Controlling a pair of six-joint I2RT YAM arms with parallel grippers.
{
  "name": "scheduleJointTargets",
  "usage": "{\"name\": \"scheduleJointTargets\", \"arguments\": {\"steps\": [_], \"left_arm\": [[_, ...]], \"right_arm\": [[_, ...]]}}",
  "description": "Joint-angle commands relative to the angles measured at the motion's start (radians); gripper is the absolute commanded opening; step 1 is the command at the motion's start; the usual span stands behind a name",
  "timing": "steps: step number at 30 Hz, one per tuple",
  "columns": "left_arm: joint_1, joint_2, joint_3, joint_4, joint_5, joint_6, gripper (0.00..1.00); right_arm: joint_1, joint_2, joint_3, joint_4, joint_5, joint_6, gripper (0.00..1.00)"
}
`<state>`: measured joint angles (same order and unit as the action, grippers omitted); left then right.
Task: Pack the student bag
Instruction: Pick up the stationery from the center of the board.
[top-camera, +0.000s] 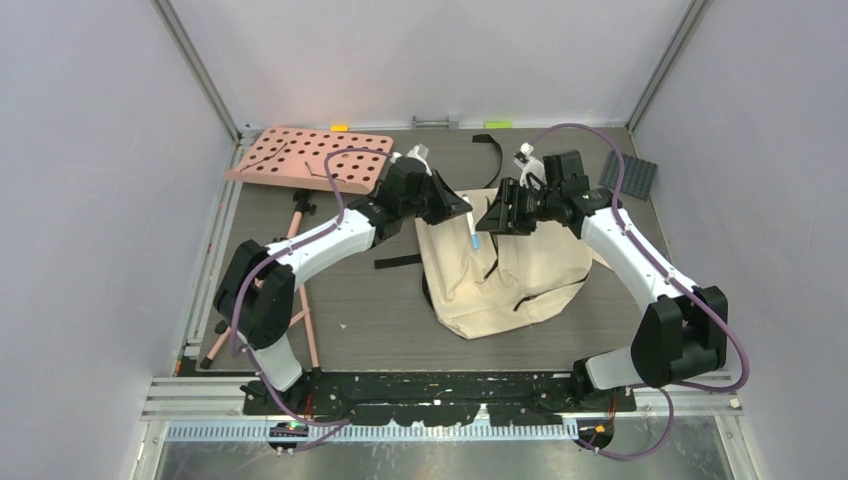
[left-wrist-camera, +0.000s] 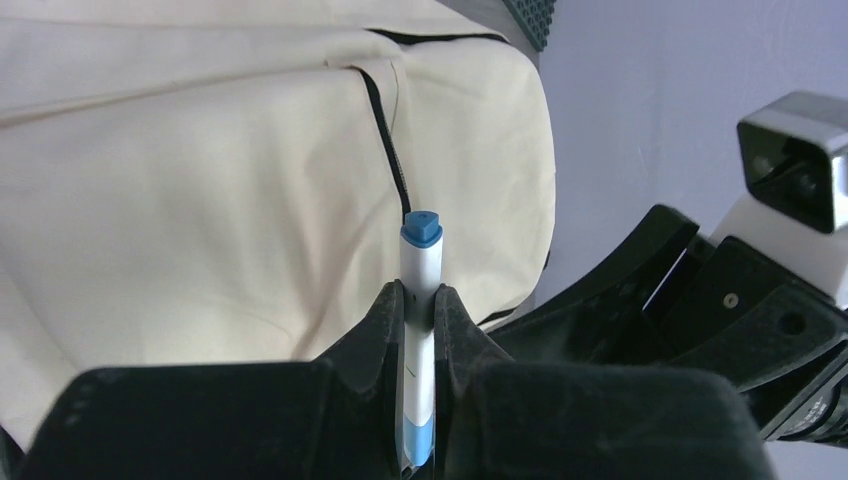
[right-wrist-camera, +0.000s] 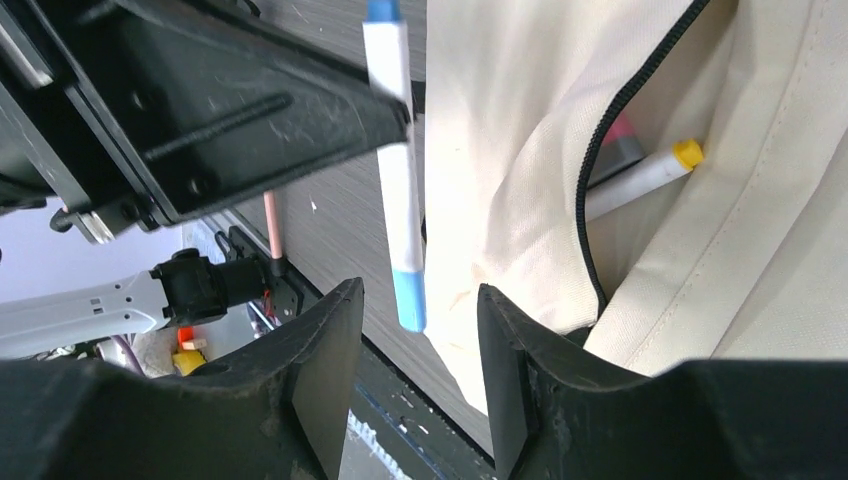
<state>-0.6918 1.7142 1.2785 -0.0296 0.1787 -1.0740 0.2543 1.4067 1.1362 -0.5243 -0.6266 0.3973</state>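
Observation:
The cream student bag (top-camera: 510, 275) lies in the middle of the table, its zip part open. My left gripper (top-camera: 466, 208) is shut on a white marker with blue ends (top-camera: 474, 237), held over the bag's upper left corner. In the left wrist view the marker (left-wrist-camera: 420, 262) stands between the fingers above the bag (left-wrist-camera: 200, 180). My right gripper (top-camera: 492, 218) is open, close by on the right. In the right wrist view its jaws (right-wrist-camera: 420, 330) stand either side of the marker's lower blue end (right-wrist-camera: 409, 298) without touching. A yellow-capped marker (right-wrist-camera: 650, 175) lies inside the bag's opening (right-wrist-camera: 640, 130).
A pink perforated board (top-camera: 310, 158) lies at the back left. A pink-legged stand (top-camera: 300, 290) lies by the left arm's base. A dark ribbed pad (top-camera: 630, 172) sits at the back right. A black strap (top-camera: 490, 155) lies behind the bag.

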Motion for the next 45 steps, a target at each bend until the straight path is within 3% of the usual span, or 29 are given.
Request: {"name": "scheduleJointTargets", "arguments": {"steps": [1,12,18,20,21,23,25,26,28,32,38,45], "left_arm": [[0.012,-0.043,0.007,0.069,-0.012,0.004,0.00],[0.011,-0.019,0.024,0.089,0.036,-0.008,0.00],[0.008,0.001,0.026,0.098,0.069,-0.020,0.00],[0.008,0.000,0.023,0.091,0.071,-0.016,0.00],[0.008,-0.001,0.020,0.088,0.072,-0.013,0.00],[0.009,-0.004,0.020,0.081,0.069,0.001,0.01],[0.010,-0.005,0.030,0.065,0.065,0.023,0.16],[0.011,-0.007,0.039,0.050,0.062,0.036,0.31],[0.013,-0.013,0.054,-0.006,0.041,0.067,0.50],[0.019,-0.033,0.056,-0.105,-0.019,0.130,0.75],[0.040,-0.053,0.011,-0.186,-0.067,0.132,0.79],[0.063,-0.067,-0.022,-0.243,-0.100,0.170,0.82]], "right_arm": [[0.005,-0.040,0.005,-0.028,-0.012,-0.028,0.52],[0.020,0.095,0.083,0.029,-0.057,-0.020,0.53],[0.037,0.138,0.112,0.065,-0.021,-0.002,0.46],[0.036,0.149,0.131,0.076,-0.002,0.018,0.33],[0.037,0.155,0.147,0.070,0.014,0.021,0.19],[0.036,0.158,0.157,0.051,0.060,0.021,0.04],[0.032,0.148,0.150,0.028,0.121,0.004,0.01],[0.022,0.141,0.146,0.012,0.152,-0.009,0.01],[-0.006,0.134,0.133,-0.019,0.184,-0.027,0.01],[-0.075,0.130,0.124,-0.098,0.249,-0.089,0.01],[-0.106,0.191,0.145,-0.185,0.273,-0.193,0.01],[-0.070,0.275,0.157,-0.109,0.162,-0.179,0.01]]}}
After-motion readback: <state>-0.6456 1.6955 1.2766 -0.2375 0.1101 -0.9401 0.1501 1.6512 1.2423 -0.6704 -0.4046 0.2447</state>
